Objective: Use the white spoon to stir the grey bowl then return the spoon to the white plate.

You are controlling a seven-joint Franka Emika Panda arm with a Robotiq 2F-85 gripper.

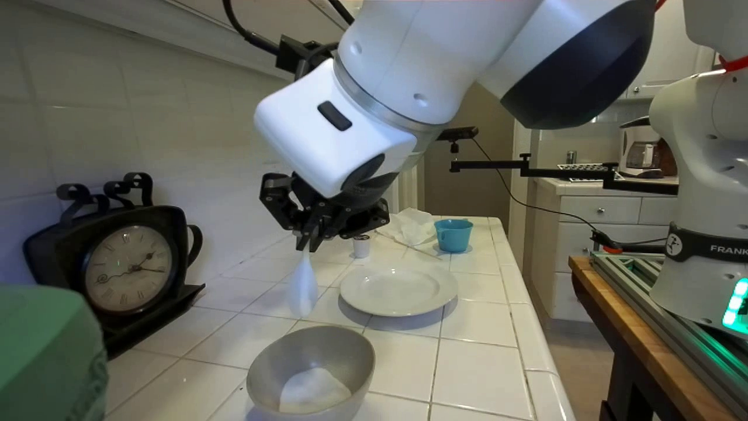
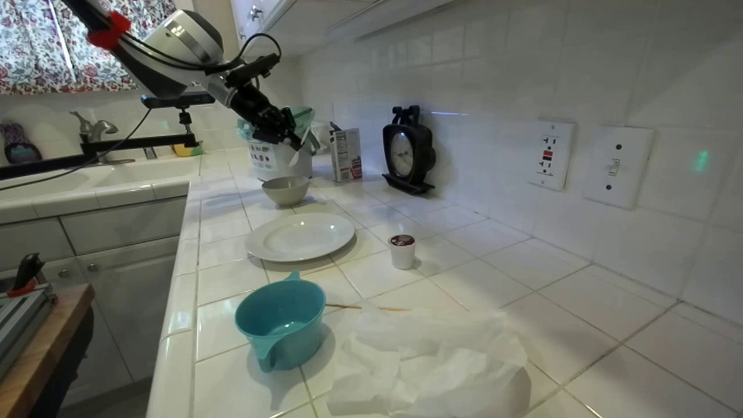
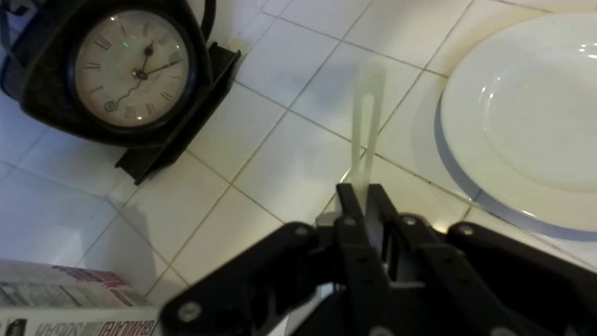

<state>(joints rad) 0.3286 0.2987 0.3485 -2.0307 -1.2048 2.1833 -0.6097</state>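
Note:
My gripper (image 1: 308, 241) is shut on the white spoon (image 1: 303, 286), which hangs wide end down above the counter. In the wrist view the gripper (image 3: 360, 190) pinches the spoon, and its slotted handle (image 3: 369, 100) sticks out past the fingertips. The grey bowl (image 1: 357, 362) stands in front of the spoon with whitish contents inside; it also shows in an exterior view (image 2: 285, 193). I cannot tell whether the spoon is directly over the bowl; its tip is above the rim. The white plate (image 1: 399, 289) lies beside the bowl, with nothing on it, and shows at right in the wrist view (image 3: 550, 126).
A black clock (image 1: 128, 263) stands by the wall. A sugar box (image 2: 346, 154) and a green-lidded bucket (image 2: 278, 159) stand near the bowl. Beyond the plate are a small white cup with a dark lid (image 2: 402, 251), a blue cup (image 2: 281, 325), crumpled paper (image 2: 429, 363) and a thin stick (image 2: 343, 306).

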